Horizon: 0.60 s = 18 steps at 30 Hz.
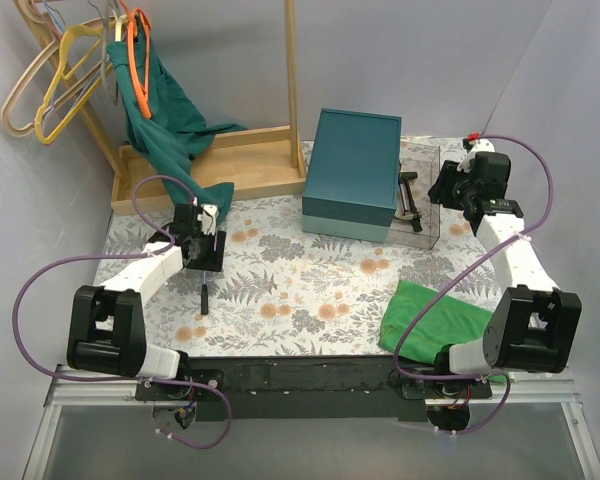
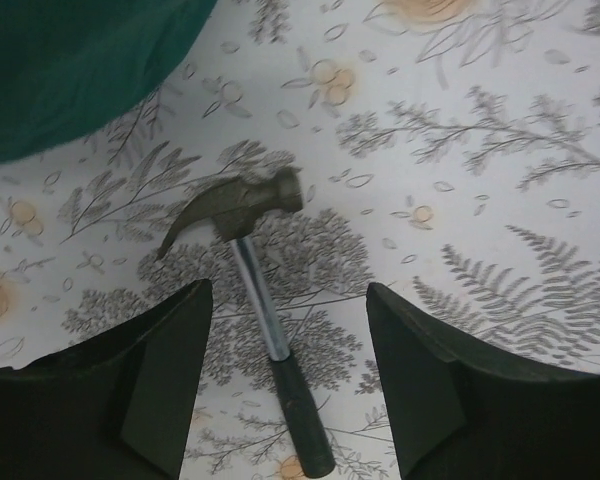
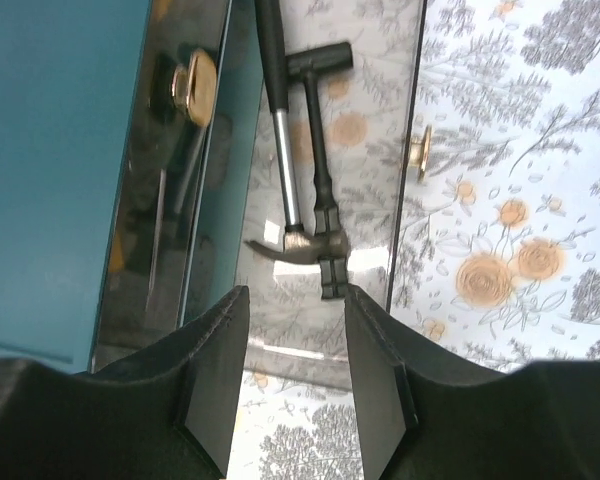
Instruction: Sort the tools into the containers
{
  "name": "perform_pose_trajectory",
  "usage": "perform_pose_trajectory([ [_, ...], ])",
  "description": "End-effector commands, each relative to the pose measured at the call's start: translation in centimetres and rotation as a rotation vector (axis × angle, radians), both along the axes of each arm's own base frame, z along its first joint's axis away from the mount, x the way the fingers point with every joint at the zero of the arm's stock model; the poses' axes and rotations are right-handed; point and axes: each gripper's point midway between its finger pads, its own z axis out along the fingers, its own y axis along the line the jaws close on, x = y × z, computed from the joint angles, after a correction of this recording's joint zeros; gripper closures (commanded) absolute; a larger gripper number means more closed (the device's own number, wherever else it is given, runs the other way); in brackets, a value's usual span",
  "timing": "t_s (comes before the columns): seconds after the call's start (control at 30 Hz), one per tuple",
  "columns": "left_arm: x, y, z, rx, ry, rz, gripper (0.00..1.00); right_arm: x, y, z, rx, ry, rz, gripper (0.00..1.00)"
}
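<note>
A small claw hammer (image 2: 242, 204) with a chrome shaft and black grip lies on the floral tablecloth. My left gripper (image 2: 288, 298) hovers over it, open and empty, with the shaft between the fingers. In the top view the hammer's grip (image 1: 206, 298) and part of its shaft show below the left gripper (image 1: 204, 252). My right gripper (image 3: 293, 300) is open and empty at the right side of the clear container (image 3: 395, 210). Inside it lie a claw hammer (image 3: 292, 245) and a black hammer (image 3: 320, 150). The top view shows the right gripper (image 1: 450, 190) beside the container (image 1: 427, 232).
A teal box (image 1: 352, 172) stands left of the clear container and fills the left of the right wrist view (image 3: 50, 150). A green cloth (image 1: 435, 318) lies front right. A wooden rack (image 1: 242, 160) with hangers and a green garment (image 1: 165, 125) stands back left.
</note>
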Motion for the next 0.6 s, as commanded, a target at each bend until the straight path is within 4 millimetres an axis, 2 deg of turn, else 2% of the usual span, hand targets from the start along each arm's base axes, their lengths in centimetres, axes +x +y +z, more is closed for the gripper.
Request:
perform_pose_trajectory([
  [0.0,-1.0,3.6,-0.3,0.178,-0.014,0.072,0.37,-1.2,0.1,0.9,0.003,-0.042,0.006,0.50],
  [0.13,-2.0,2.1,-2.1,0.117,0.074,0.010,0.38,-2.0,-0.2,1.3,0.003,-0.056,-0.002,0.50],
  [0.23,-1.5,1.5,-3.1,0.100,0.107,-0.014,0.42,-2.2,-0.3,2.0,0.002,-0.073,0.003,0.50],
  [0.27,-1.4,1.3,-3.4,0.092,0.122,-0.027,0.50,-2.3,-0.4,2.1,0.000,-0.076,0.004,0.50],
  [0.33,-1.9,0.9,-4.9,0.093,0.217,-0.053,0.58,-2.3,-0.3,2.8,-0.010,-0.098,0.019,0.51],
  [0.4,-2.5,-0.5,-5.5,0.035,0.266,-0.108,0.75,-2.3,-0.3,3.2,-0.017,-0.110,0.026,0.52],
  [0.47,-3.3,-2.8,-5.6,0.018,0.270,-0.220,0.90,-2.6,-0.3,3.6,-0.030,-0.126,0.041,0.52],
  [0.5,-3.7,-3.8,-5.6,0.013,0.270,-0.271,1.00,-2.7,-0.2,3.6,-0.032,-0.128,0.050,0.53],
  [0.53,-4.6,-6.1,-5.4,0.012,0.272,-0.367,1.00,-2.9,0.0,3.8,-0.040,-0.140,0.065,0.52],
  [0.57,-5.2,-7.5,-5.3,0.002,0.271,-0.430,1.00,-3.1,0.1,3.7,-0.042,-0.142,0.077,0.53],
])
